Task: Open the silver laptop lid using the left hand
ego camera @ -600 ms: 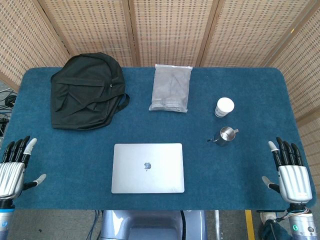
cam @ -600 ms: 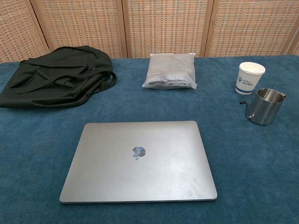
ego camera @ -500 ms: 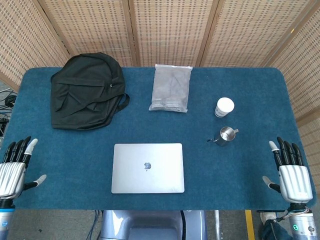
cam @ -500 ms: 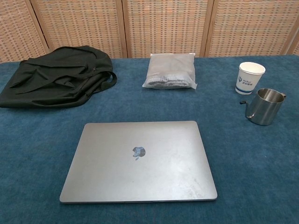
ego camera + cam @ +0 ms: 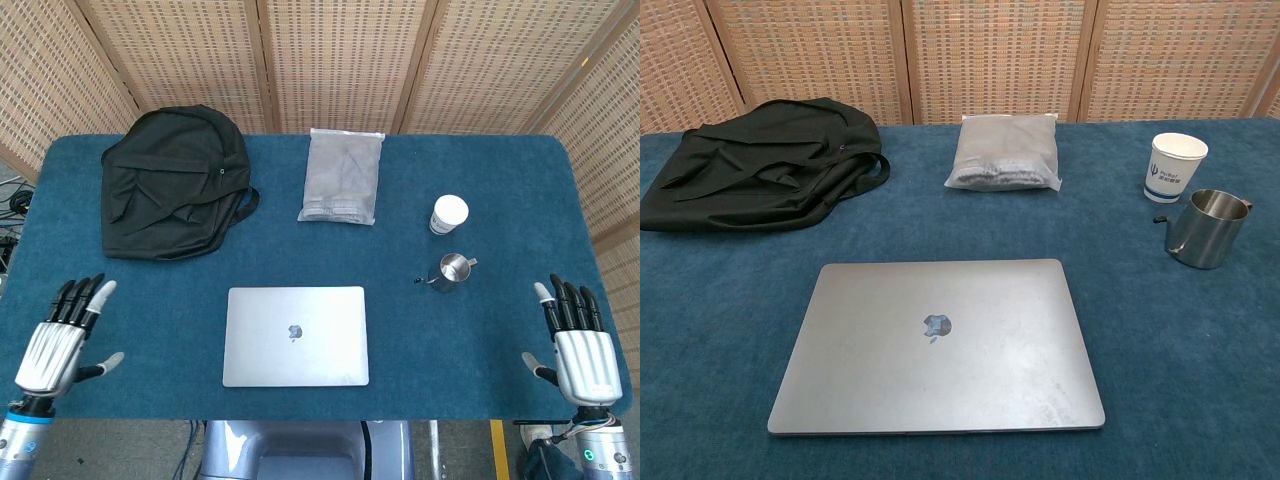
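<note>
We see the silver laptop [image 5: 295,335] lying closed near the tabletop's [image 5: 500,200] front edge, long axis running left-right. Our left hand [image 5: 62,340] and right hand [image 5: 577,345] hover spread apart, holding nothing.

a: so where's the silver laptop [image 5: 295,336] sitting?

b: flat on the blue table [image 5: 500,200], near the front edge, roughly centred between the two sides. lid fully closed, lying flush on the base.

a: what's it look like up close?

b: plain matte silver slab, rounded corners, dark logo in the middle of the lid [image 5: 936,325]. a few faint smudges on the right part of the lid in the chest view. edges run square with the table's front edge. nothing on it, nothing touching it.
</note>
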### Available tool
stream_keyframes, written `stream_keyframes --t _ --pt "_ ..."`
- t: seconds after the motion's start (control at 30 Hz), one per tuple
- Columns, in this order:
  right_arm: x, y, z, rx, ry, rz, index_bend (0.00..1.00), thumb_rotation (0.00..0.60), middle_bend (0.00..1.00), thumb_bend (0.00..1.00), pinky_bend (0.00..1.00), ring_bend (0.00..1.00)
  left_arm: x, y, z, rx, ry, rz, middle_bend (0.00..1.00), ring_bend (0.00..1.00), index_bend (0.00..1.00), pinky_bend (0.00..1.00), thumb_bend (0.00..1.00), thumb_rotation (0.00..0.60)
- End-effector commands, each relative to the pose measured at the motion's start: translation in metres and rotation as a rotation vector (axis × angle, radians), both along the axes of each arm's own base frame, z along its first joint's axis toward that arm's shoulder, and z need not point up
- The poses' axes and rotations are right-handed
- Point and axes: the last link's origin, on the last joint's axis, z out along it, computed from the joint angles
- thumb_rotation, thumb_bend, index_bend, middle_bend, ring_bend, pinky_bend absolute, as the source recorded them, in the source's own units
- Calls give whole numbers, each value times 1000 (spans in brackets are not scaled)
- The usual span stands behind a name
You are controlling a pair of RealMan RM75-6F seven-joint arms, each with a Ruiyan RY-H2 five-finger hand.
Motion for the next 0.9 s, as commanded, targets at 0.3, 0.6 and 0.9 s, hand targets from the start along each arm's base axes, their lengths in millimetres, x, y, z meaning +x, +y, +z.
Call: stream_keyframes --t 0.3,0.6,0.9 --pt "-2 1 8 -19 -37 0 0 600 0 0 0 0 89 9 -105 -348 83 -437 0 0 0 0 0 600" --pt "-5 1 11 -10 -59 -17 0 600 0 0 0 0 110 21 -163 -431 114 -444 0 0 0 0 0 600" --pt "-11 -1 15 -8 -94 -31 0 600 0 0 0 0 145 26 -205 -463 174 -472 0 0 0 0 0 600"
